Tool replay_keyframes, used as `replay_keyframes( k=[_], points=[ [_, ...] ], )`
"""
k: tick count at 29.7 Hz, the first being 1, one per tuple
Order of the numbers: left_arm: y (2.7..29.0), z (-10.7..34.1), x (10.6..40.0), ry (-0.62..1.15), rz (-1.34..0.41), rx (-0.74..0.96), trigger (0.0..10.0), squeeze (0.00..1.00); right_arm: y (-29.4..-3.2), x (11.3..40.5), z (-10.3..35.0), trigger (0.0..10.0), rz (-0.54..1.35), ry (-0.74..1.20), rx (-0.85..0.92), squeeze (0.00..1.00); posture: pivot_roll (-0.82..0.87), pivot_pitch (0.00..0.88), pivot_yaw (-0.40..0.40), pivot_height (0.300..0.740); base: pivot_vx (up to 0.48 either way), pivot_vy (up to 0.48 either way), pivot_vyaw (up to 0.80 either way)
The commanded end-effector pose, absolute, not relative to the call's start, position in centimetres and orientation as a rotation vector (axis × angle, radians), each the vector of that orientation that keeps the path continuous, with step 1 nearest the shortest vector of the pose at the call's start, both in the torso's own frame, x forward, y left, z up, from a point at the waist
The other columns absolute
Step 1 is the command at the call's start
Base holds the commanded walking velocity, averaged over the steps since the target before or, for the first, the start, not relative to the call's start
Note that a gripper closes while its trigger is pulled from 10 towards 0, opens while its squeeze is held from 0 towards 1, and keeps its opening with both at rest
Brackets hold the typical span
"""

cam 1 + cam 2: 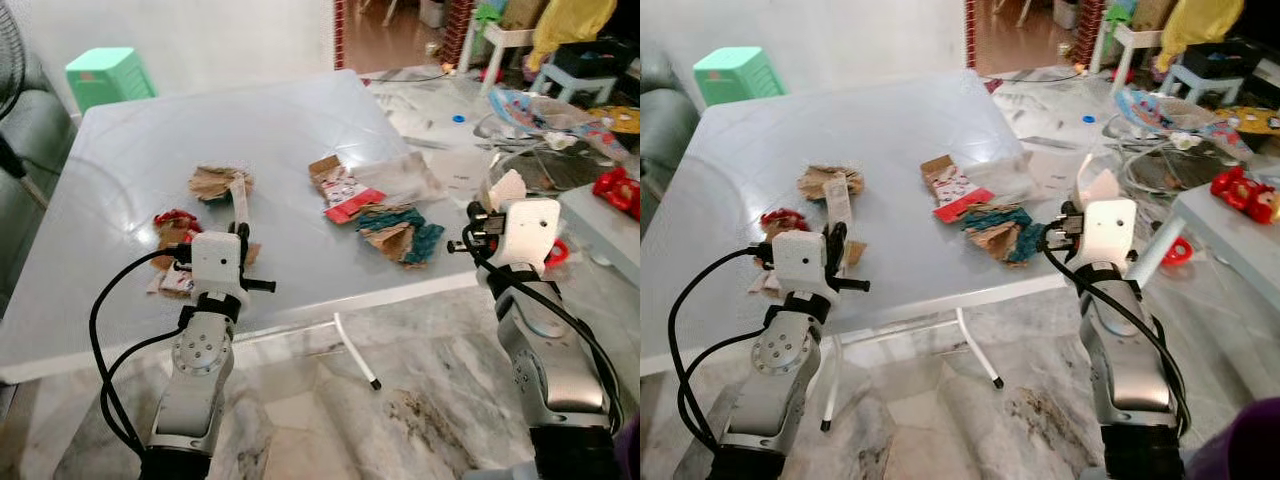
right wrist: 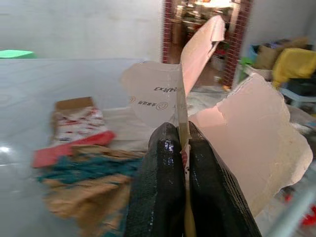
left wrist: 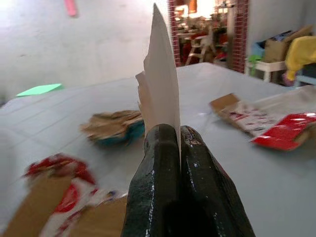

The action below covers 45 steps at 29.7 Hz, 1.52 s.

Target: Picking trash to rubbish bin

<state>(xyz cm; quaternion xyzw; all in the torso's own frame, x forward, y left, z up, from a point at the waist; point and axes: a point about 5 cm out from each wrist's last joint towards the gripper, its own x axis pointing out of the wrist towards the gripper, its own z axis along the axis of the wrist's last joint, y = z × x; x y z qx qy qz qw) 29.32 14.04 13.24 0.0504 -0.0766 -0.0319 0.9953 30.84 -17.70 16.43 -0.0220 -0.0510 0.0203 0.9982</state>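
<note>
Item: left gripper (image 3: 178,131), fingers clamped on a thin white card strip (image 3: 160,74). Right gripper (image 2: 182,131), pinching torn pale cardboard (image 2: 247,143). Risk: your edge-on holds may slip in transit. More scraps (image 1: 385,215) remain on the white table (image 1: 130,170).

The right tool (image 2: 183,148) clamps a torn pale-pink cardboard sheet (image 2: 247,143) above the grey tabletop (image 2: 29,148), near red-and-teal crumpled wrappers (image 2: 81,158).

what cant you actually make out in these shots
- Rubbish bin: not identifiable among the clutter on the floor.
- Print on the torn card piece held by the right gripper: blurred in the right wrist view.
- Red scrap by the left gripper: partly behind the wrist in the eye views.
</note>
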Motion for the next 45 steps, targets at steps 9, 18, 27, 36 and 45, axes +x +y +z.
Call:
replay_keyframes(
  k=[9, 18, 27, 36, 45],
  points=[
    [14.3, 13.5, 29.19, -0.16, -0.057, 0.107, 10.0, 0.0, -17.77, 30.97, 16.18, 10.0, 0.041, -0.075, -0.033, 0.0, -0.06, 0.037, 0.039, 0.74, 0.0, 0.0, -0.26],
    [14.27, 13.48, 29.13, -0.159, -0.057, 0.104, 10.0, 0.0, -17.75, 30.93, 16.13, 10.0, 0.043, -0.071, -0.027, 0.0, -0.06, 0.04, 0.038, 0.74, 0.0, 0.0, -0.77],
    [14.29, 13.35, 29.06, -0.154, -0.051, 0.096, 10.0, 0.0, -17.84, 30.92, 16.09, 10.0, 0.042, -0.063, -0.02, 0.0, -0.07, 0.043, 0.037, 0.74, 0.0, 0.0, -0.77],
    [14.34, 13.35, 29.12, -0.153, -0.051, 0.095, 10.0, 0.0, -17.69, 30.8, 16.46, 10.0, 0.054, -0.101, -0.04, 0.0, -0.06, 0.043, 0.036, 0.74, 0.0, 0.0, -0.61],
    [14.44, 13.38, 29.1, -0.153, -0.046, 0.094, 10.0, 0.0, -17.46, 30.8, 16.51, 10.0, 0.063, -0.106, -0.039, 0.0, -0.06, 0.039, 0.038, 0.74, 0.0, 0.0, 0.0]
  ],
)
